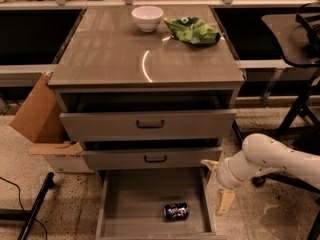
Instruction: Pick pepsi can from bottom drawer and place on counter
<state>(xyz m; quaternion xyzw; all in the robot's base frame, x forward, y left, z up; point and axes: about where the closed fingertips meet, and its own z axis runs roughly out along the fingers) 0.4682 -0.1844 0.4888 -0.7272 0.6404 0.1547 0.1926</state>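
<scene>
The pepsi can (176, 211) lies on its side on the floor of the bottom drawer (135, 199), near the front and right of centre. The bottom drawer is pulled out. My gripper (215, 186) is at the end of the white arm, just outside the drawer's right wall, above and to the right of the can. Its two pale fingers are spread apart and hold nothing. The counter (125, 54) is the glossy wood-grain top of the cabinet.
A white bowl (147, 18) and a green chip bag (192, 30) sit at the back of the counter. The two upper drawers (150, 125) are slightly pulled out. A cardboard box (42, 119) stands at the left, a black chair (300, 39) at the right.
</scene>
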